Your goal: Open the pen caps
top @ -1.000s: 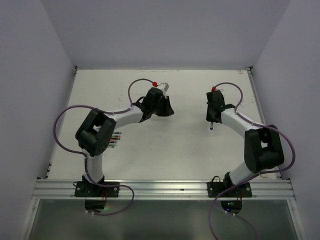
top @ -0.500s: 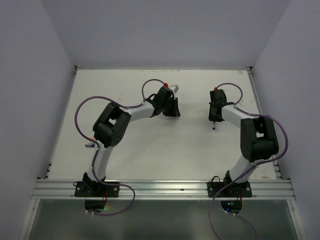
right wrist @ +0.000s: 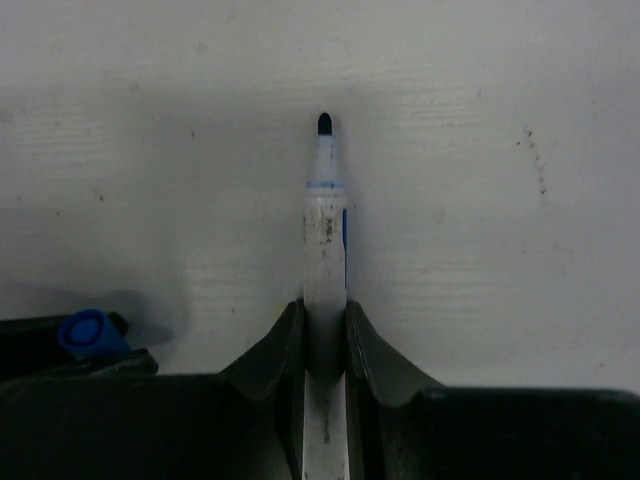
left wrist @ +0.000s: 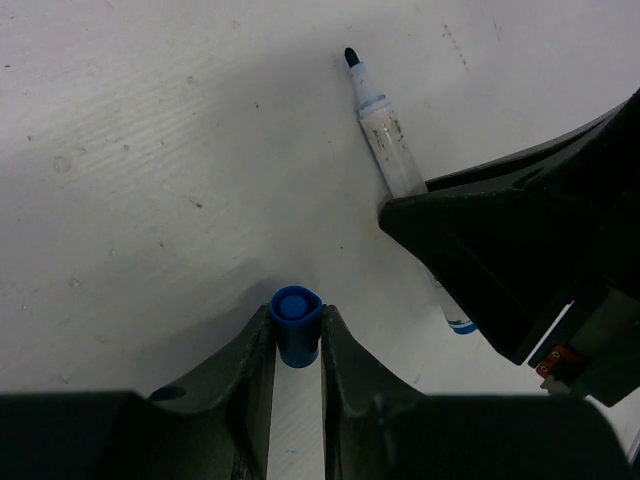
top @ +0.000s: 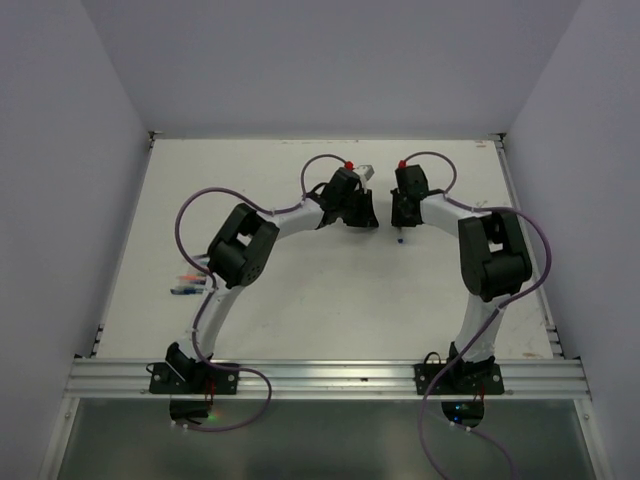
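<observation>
Pinching the blue cap point(left wrist: 297, 312) in the left gripper point(left wrist: 297, 332), jaws pressed on its round wall from both sides, one end facing the wrist camera, over the table point(left wrist: 150, 150). Clamping the pale pen barrel point(right wrist: 324, 235) in the right gripper point(right wrist: 325, 318), dark nib bare and pointing away. Hanging just beside each other over the far middle of the table, cap apart from barrel, so off this pen already. Probably near weightless, stiff and slick: apt to twist or pop free if nipped at the rim, so best taken across the mid-wall, as here. Likewise rigid and smooth for the barrel; best gripped well back from the nib, with a straight pull along its length. Further out, by the left arm's elbow, other pens point(top: 186, 285) in a small cluster; capped or not, too small to tell.
</observation>
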{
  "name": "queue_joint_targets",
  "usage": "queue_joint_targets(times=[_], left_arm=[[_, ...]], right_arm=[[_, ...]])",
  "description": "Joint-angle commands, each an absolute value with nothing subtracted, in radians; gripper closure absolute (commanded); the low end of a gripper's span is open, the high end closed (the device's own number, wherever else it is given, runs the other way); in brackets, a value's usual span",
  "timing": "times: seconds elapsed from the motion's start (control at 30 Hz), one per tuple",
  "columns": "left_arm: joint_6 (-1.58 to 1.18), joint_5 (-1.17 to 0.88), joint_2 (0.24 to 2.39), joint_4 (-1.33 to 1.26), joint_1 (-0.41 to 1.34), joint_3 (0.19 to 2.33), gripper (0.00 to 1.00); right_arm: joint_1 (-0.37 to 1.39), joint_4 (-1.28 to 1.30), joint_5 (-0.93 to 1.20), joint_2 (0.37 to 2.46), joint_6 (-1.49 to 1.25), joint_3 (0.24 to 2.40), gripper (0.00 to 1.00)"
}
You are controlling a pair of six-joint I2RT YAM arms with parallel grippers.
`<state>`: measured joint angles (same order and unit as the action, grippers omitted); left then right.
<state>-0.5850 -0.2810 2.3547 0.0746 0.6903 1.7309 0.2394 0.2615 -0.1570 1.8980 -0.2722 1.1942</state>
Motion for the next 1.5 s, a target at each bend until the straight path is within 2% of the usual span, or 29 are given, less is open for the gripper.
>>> queue_joint_targets(times=[0.0,0.17,0.37,0.7,0.8,1.0,1.27,1.47], left_arm=[[-0.591,-0.275,2.413,0.136,0.69,1.775,1.0],[-0.598,-0.253,2.427,0.141,0.689,1.761,1.0],[-0.603,-0.213,2.433,0.17,0.687,1.749,0.96],[-0.561,-0.121,2.392,0.227,0.663,1.694,1.0],[-0.546,-0.095,2.385,0.236,0.655,1.695,1.0],[-0.534,-0.101,2.441,0.293,0.63,1.831,1.0],[-0.528,-0.098,2.461,0.318,0.606,1.868,1.0],[-0.528,-0.086,2.45,0.313,0.606,1.838,0.98]], right_arm=[[0.259,0.242,-0.12,1.945,-0.304,1.247,1.0],[0.262,0.255,-0.1,1.979,-0.333,1.281,1.0],[0.268,0.287,-0.115,2.013,-0.35,1.276,0.9],[0.239,0.396,-0.239,1.951,-0.338,1.279,0.89],[0.206,0.403,-0.256,1.925,-0.331,1.249,0.9],[0.183,0.413,-0.298,1.833,-0.318,1.149,0.9],[0.118,0.41,-0.291,1.726,-0.374,0.996,0.9],[0.103,0.428,-0.347,1.736,-0.387,0.963,0.83]])
